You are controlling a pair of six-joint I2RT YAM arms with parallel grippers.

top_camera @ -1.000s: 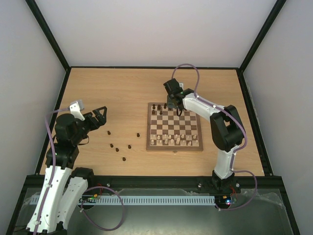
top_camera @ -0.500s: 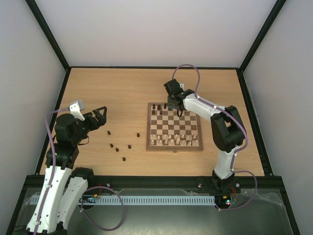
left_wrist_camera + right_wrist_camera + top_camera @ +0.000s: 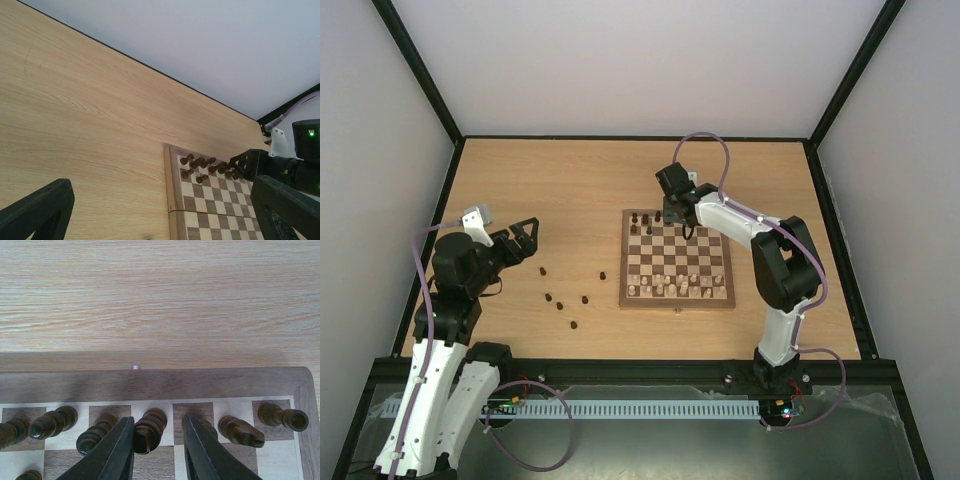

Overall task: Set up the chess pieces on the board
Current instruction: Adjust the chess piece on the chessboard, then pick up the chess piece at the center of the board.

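Getting ready to grasp at the far row of the board [image 3: 675,258]: the right gripper [image 3: 157,422], pinched shut a moment ago, now has its jaws slightly apart around a dark piece [image 3: 148,431] standing on its back-row square, so that one looks about to be gripped. The right arm [image 3: 730,213] reaches along the board's right side, wrist tipped down. The left gripper [image 3: 523,240] waits, spread wide, well left of the board, near loose pieces [image 3: 561,305].
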